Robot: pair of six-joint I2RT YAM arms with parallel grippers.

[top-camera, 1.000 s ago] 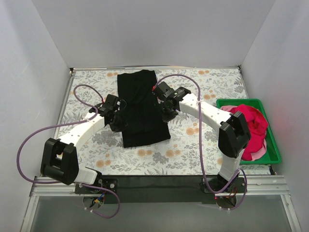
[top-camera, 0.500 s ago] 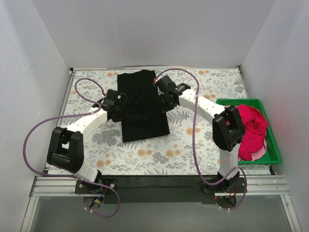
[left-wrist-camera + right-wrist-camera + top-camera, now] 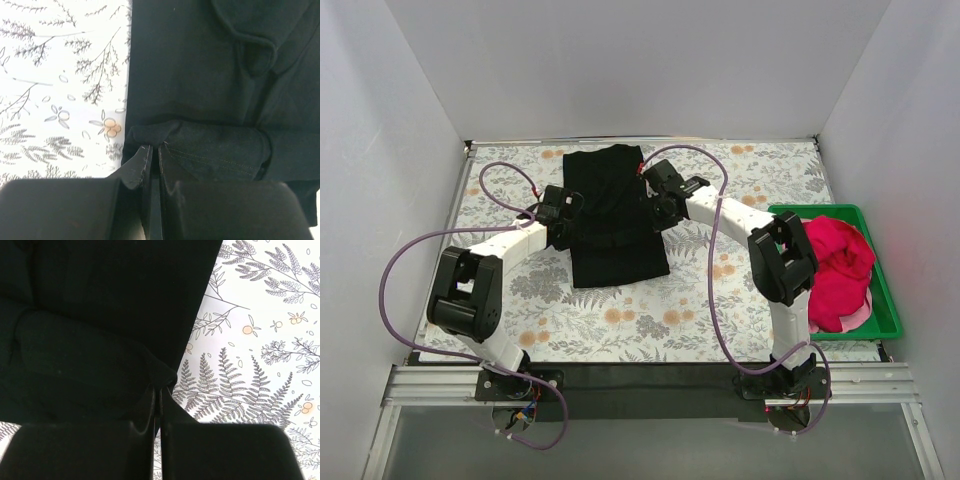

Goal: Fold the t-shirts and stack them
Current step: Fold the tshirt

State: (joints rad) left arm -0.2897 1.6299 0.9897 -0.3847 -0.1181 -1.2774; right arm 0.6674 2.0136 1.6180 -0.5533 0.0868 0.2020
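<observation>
A black t-shirt (image 3: 612, 215) lies as a long folded strip on the floral table, running from the far edge toward me. My left gripper (image 3: 563, 222) is shut on its left edge; the left wrist view shows the pinched hem (image 3: 150, 137) bunched at the fingertips. My right gripper (image 3: 658, 214) is shut on the right edge, with a pinched fold (image 3: 161, 375) at the fingertips in the right wrist view. Both hold the near part of the shirt lifted toward the far part. A pinkish-red t-shirt (image 3: 835, 265) lies crumpled in the green crate (image 3: 885, 305) at the right.
White walls close in the table on the left, back and right. Purple cables loop from both arms over the floral tablecloth (image 3: 740, 170). The crate stands against the right wall.
Both grippers have moved away from me along the shirt's edges, carrying the cloth. The shirt's near hem has drawn up, so the black strip is shorter.
</observation>
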